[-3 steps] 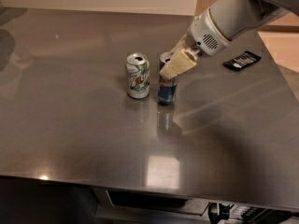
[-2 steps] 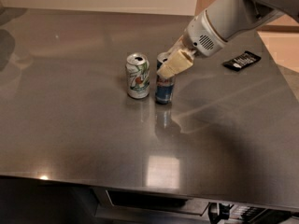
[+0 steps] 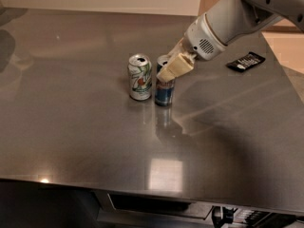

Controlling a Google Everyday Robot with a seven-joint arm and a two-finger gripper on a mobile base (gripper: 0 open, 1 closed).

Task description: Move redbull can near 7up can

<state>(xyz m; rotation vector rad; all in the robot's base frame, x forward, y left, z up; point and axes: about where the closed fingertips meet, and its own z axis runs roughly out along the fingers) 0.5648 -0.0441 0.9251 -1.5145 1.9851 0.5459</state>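
Centrally, jaws open at redbull can, steel table

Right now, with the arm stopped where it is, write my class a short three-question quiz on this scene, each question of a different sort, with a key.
1. Short answer: which stands nearer the flat black object, the redbull can or the 7up can?
2. True or false: the redbull can lies on its side.
3. Where is the gripper?
A) at the redbull can's top, fingers open
B) over the flat black object
C) on the 7up can

Key: 1. the redbull can; 2. false, it stands upright; 3. A
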